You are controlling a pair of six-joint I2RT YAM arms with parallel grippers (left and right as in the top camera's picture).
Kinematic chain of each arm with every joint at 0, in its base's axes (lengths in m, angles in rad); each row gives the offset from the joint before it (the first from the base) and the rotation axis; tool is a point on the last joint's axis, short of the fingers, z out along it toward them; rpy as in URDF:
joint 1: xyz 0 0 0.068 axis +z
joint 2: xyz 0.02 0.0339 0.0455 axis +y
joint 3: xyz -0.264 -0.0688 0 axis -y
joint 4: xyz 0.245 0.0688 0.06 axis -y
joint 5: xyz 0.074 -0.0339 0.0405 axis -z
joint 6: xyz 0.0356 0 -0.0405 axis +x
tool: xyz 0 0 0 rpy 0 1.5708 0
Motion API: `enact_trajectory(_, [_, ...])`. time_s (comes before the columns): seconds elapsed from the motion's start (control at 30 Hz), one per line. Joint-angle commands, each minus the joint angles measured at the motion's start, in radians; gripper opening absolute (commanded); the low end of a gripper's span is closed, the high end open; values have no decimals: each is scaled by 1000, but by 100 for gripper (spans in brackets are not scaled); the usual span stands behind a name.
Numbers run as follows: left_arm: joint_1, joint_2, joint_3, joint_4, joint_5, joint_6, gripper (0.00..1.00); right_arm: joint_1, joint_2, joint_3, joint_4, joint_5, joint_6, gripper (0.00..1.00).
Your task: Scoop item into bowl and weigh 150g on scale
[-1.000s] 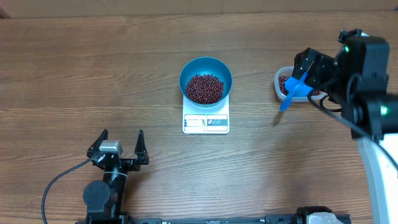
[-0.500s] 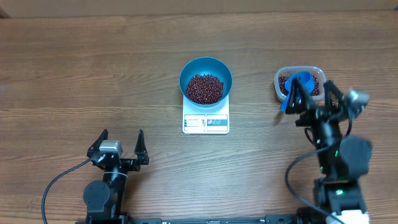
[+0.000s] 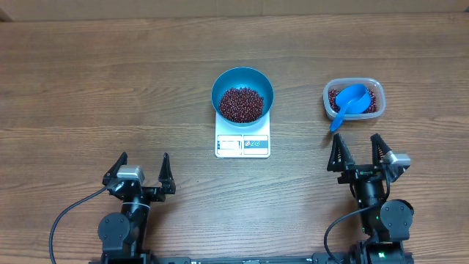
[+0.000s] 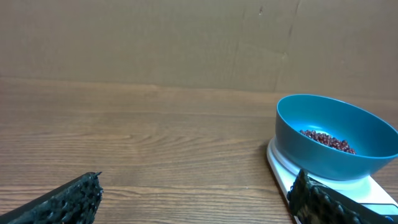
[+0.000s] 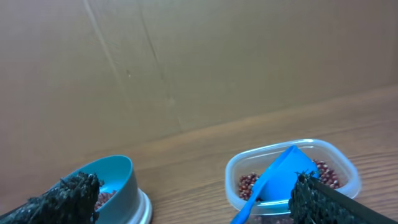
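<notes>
Sitting on the scale (image 3: 242,144) mid-frame, the bowl (image 3: 242,75) holds beans (image 3: 242,104); lower down, left tool (image 3: 143,158) and right tool (image 3: 356,139) spread wide, empty.

1. No text, number or brand can be read in any view.
2. The scale (image 3: 242,144) has a display window (image 3: 230,145) and a button panel (image 3: 256,145) along its 6 o'clock edge. From overhead, the marks on both are too small to make out.
3. From the left wrist view, only a corner of the scale shows, with no legible print.
</notes>
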Motion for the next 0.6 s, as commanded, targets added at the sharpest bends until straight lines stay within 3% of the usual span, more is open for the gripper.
enact_trajectory(0.0, [5,-10,-4,-3,-6,12,100,-3,-60,-11,-77,36,-92,100])
enact_trajectory(0.23, [5,-10,-4,-3,-6,12,100,-3,-249,-11,-340,57,-123,100])
enact_trajectory(0.57, [5,-10,-4,-3,-6,12,100,-3,-279,-11,-341,-30,-266,100])
